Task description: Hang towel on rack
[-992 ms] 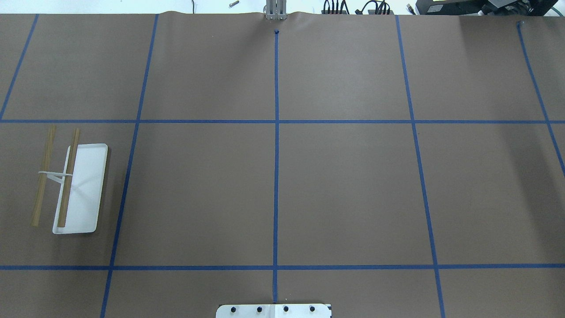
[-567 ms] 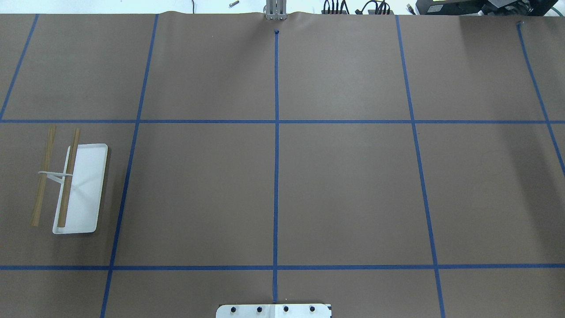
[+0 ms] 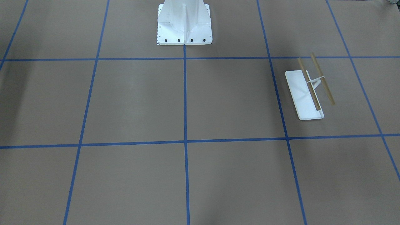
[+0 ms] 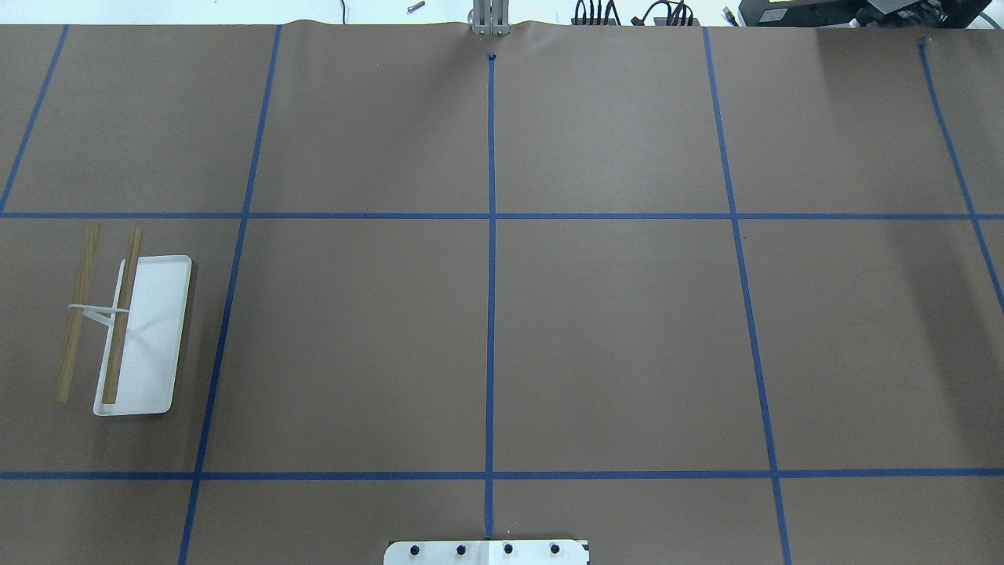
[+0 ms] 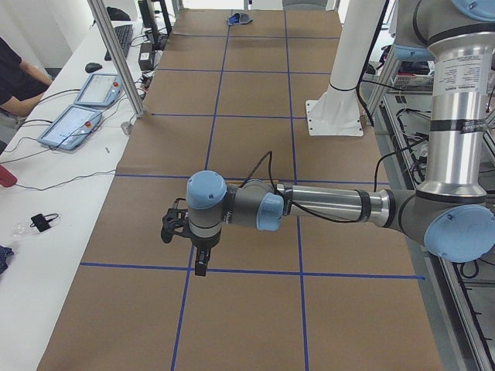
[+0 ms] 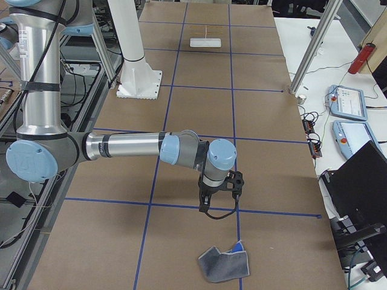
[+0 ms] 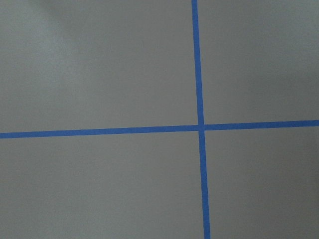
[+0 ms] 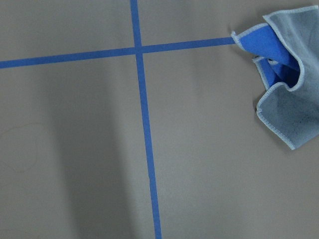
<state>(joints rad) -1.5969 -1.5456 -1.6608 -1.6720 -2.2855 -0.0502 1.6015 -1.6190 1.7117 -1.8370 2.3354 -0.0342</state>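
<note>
The rack [image 4: 143, 337] stands at the table's left in the overhead view, with a white tray base and two tan dowel bars; it also shows in the front-facing view [image 3: 305, 93] and, far off, in the right view [image 6: 205, 36]. Nothing hangs on it. The towel [image 6: 224, 263] lies crumpled on the table at the opposite end, dark grey with a blue underside, near my right gripper [image 6: 217, 204]. It sits at the right wrist view's upper right [image 8: 281, 84]. My left gripper [image 5: 188, 243] hovers over bare table. I cannot tell whether either gripper is open or shut.
The white robot pedestal [image 3: 184, 25] stands at the table's robot side. A metal post [image 6: 311, 45] and control tablets [image 6: 347, 103] are on the operators' bench. A person [image 5: 15, 77] sits there. Blue tape lines grid the brown table.
</note>
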